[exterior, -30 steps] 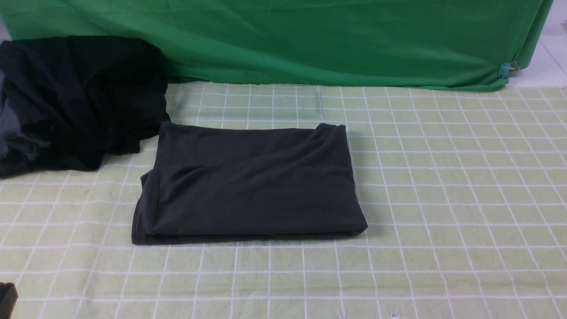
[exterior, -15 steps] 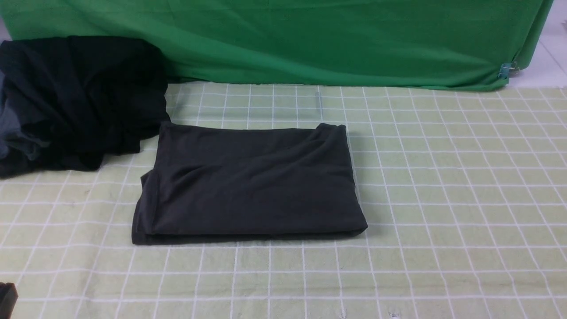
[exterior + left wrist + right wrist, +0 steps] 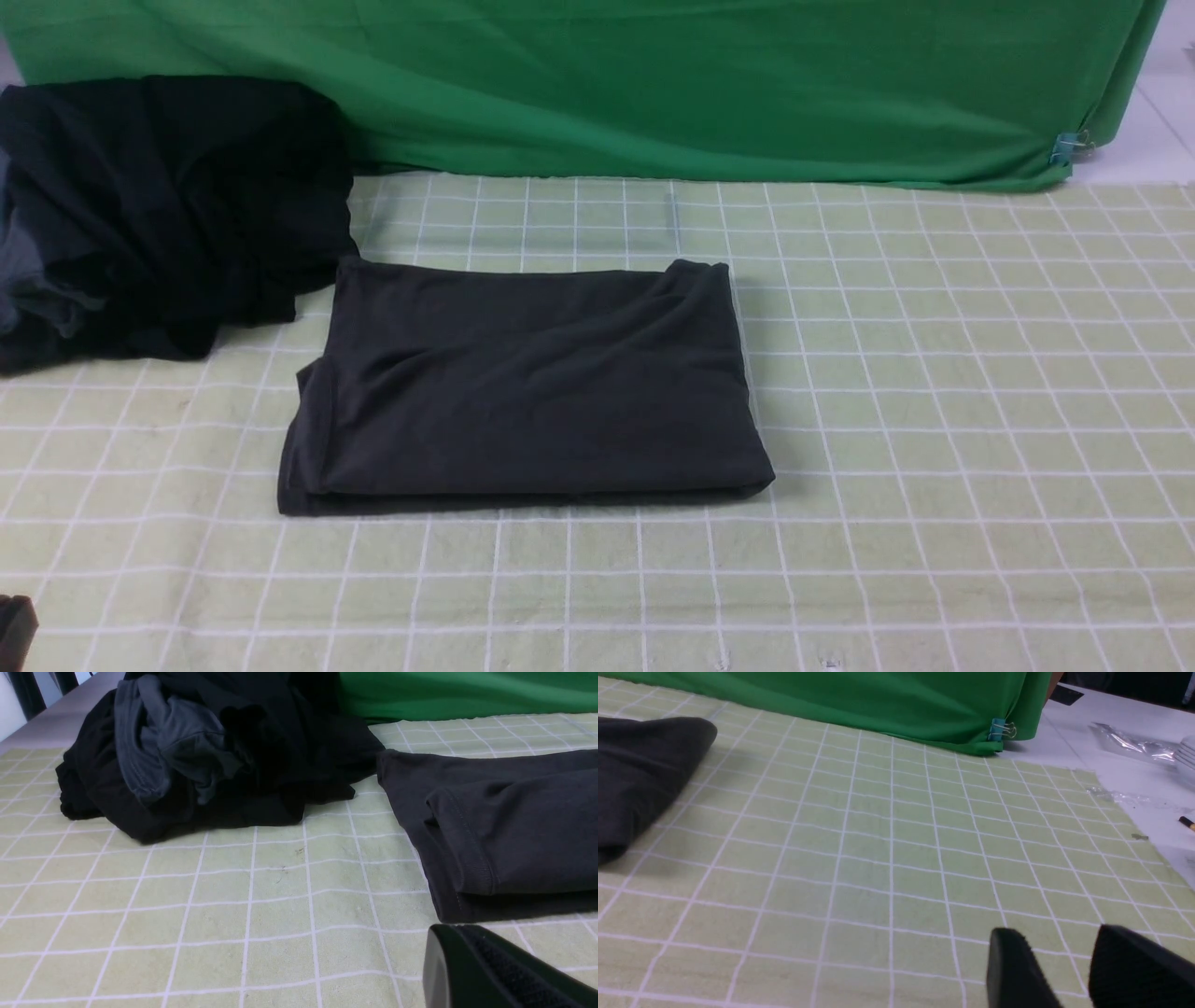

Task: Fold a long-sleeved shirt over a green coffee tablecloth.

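Observation:
The long-sleeved shirt (image 3: 527, 383) lies folded into a flat charcoal-grey rectangle on the green coffee tablecloth (image 3: 934, 420), a little left of centre. Its hemmed edge (image 3: 490, 826) shows in the left wrist view, and one rounded corner (image 3: 644, 770) shows in the right wrist view. My left gripper (image 3: 455, 940) hovers low over the cloth just short of the shirt's near left corner, shut with nothing in it. Only its dark tip (image 3: 14, 627) reaches the front view. My right gripper (image 3: 1057, 952) is over bare cloth well to the right of the shirt, open and empty.
A heap of black and grey-blue garments (image 3: 159, 205) sits at the back left, touching the shirt's far left corner. A plain bright green drape (image 3: 653, 84) hangs along the back, held by a clip (image 3: 999, 730). Beyond the cloth's right edge, plastic wrap (image 3: 1129, 744) lies on the white table.

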Available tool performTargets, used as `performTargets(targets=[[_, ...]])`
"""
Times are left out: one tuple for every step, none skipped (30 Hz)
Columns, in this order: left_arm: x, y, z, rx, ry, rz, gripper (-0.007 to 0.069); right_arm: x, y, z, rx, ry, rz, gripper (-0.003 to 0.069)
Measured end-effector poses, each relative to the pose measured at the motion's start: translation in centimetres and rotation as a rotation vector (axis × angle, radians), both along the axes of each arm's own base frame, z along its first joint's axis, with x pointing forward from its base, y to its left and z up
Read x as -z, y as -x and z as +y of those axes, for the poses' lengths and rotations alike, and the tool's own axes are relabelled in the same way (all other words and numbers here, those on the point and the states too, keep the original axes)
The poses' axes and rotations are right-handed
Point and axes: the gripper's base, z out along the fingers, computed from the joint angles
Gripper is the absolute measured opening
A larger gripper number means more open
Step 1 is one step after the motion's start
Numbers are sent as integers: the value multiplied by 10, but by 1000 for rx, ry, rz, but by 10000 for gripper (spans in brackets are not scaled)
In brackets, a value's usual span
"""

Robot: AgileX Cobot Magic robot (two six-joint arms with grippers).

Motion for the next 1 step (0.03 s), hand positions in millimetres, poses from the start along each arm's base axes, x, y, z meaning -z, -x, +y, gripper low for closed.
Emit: performTargets(targets=[[0,0,0,0,0,0,3,0,0,0,0,0,0,242]])
